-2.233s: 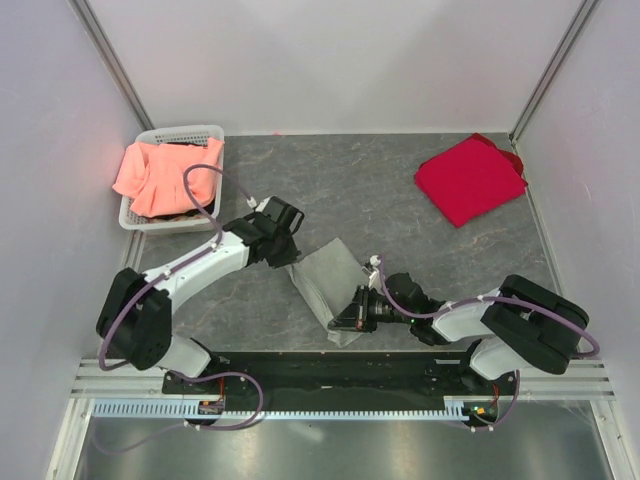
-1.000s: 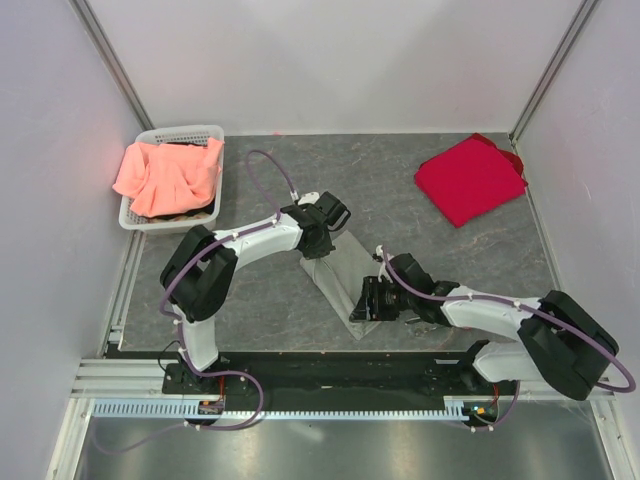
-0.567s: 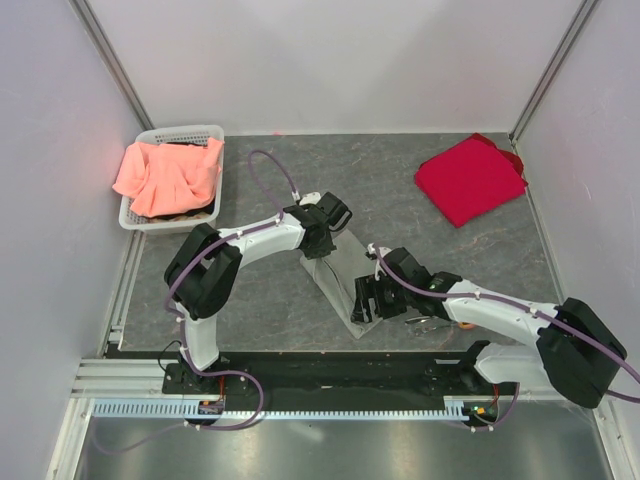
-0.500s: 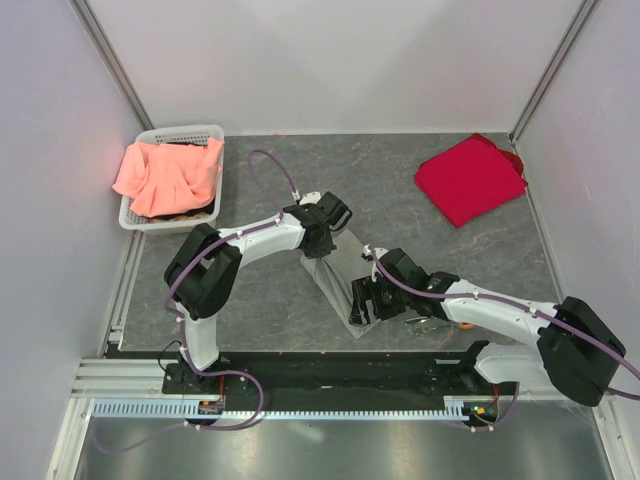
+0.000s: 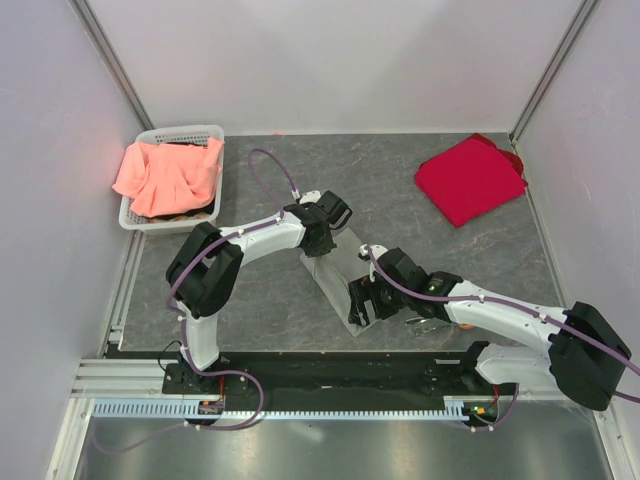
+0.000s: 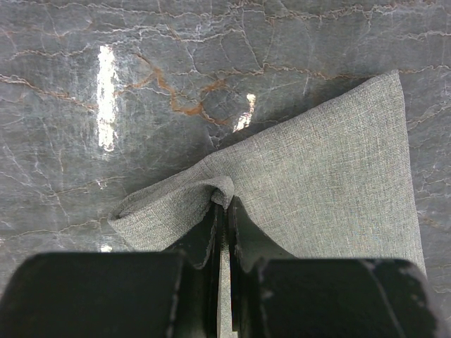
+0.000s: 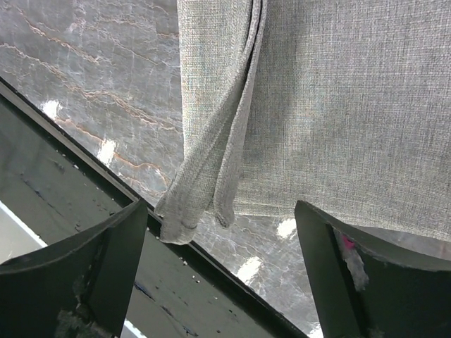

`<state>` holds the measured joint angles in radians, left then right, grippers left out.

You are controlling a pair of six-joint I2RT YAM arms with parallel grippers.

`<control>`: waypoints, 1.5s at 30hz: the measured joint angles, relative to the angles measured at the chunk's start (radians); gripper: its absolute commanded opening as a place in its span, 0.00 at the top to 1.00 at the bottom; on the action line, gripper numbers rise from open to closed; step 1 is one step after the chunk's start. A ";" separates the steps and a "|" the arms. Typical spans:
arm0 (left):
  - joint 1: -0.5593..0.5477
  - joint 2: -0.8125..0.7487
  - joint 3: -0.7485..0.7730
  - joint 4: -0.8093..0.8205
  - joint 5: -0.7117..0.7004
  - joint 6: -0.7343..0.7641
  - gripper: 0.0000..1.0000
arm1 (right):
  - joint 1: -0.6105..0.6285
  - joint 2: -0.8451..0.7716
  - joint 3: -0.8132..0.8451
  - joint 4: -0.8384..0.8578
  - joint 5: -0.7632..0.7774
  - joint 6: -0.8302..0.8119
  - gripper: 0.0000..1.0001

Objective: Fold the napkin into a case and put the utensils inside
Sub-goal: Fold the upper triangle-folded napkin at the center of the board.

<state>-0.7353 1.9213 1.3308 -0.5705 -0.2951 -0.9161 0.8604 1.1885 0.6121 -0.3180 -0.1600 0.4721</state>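
Grey-green napkin (image 5: 335, 270): long axis far-left to near-right | left jaws pinch its far end | right jaws spread wide

— What room is there around the right fingers (image 7: 99, 267)?
— They stand wide apart, and a loose folded edge of the napkin (image 7: 331, 105) lies in the gap between them. The black base rail (image 7: 63, 183) runs close beside one finger. Past the tips it's part cloth, part bare table.
— And the left fingers (image 6: 209, 229)?
— Pinched together on a raised ridge of cloth. Beyond their tips the table (image 6: 211, 63) is bare.
— Farther out?
— The red cloth (image 5: 468, 180) and the white basket (image 5: 170, 134) sit well apart from both.
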 measured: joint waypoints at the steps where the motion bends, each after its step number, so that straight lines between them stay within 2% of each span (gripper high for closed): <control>1: 0.000 0.000 0.000 0.000 0.000 0.000 0.98 | 0.000 0.000 0.000 0.001 0.000 -0.006 0.05; 10: 0.000 0.000 0.000 0.000 -0.001 0.000 0.98 | 0.000 0.035 0.000 0.032 -0.028 -0.040 0.03; 14: 0.000 0.000 0.000 0.000 -0.001 0.000 0.98 | 0.000 0.052 0.000 0.049 -0.037 -0.042 0.07; 17: 0.000 0.000 0.000 0.000 -0.001 0.000 0.98 | 0.001 0.079 0.000 0.051 -0.031 -0.041 0.19; 22: 0.000 0.000 0.000 0.000 -0.001 0.000 0.98 | 0.001 0.095 -0.001 0.050 -0.008 -0.025 0.28; 24: 0.000 0.000 0.000 0.000 -0.002 0.000 0.98 | 0.001 0.089 -0.001 0.049 0.012 -0.019 0.37; 25: 0.000 0.000 0.000 0.000 -0.003 0.000 0.98 | 0.001 0.082 -0.001 0.046 0.026 -0.013 0.42; 26: 0.000 0.000 0.000 0.000 -0.003 0.000 0.98 | 0.000 0.074 -0.001 0.045 0.036 -0.011 0.52; 30: 0.000 0.000 0.000 0.000 -0.003 0.000 0.98 | -0.010 0.063 -0.001 0.043 0.063 0.003 0.75; 31: 0.000 0.000 0.002 0.000 -0.003 0.000 0.98 | -0.014 0.064 -0.001 0.042 0.068 0.005 0.85; 33: 0.000 0.000 0.003 0.000 -0.003 0.000 0.98 | -0.017 0.066 -0.001 0.041 0.075 0.006 0.92; 34: 0.000 0.000 0.005 0.000 -0.003 0.000 0.98 | -0.020 0.070 -0.001 0.041 0.079 0.008 1.00; 42: 0.001 0.000 0.017 0.002 -0.003 0.001 0.97 | -0.034 0.105 -0.001 0.040 0.110 0.013 1.00; 44: 0.002 0.000 0.019 0.003 -0.003 0.001 0.96 | -0.039 0.116 -0.001 0.041 0.126 0.014 1.00; 45: 0.003 0.000 0.019 0.003 -0.003 0.001 0.91 | -0.039 0.121 -0.001 0.041 0.132 0.016 1.00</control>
<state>-0.7322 1.9217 1.3499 -0.5671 -0.2981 -0.9154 0.8211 1.3094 0.6113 -0.2768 -0.0284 0.4877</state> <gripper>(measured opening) 0.073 0.020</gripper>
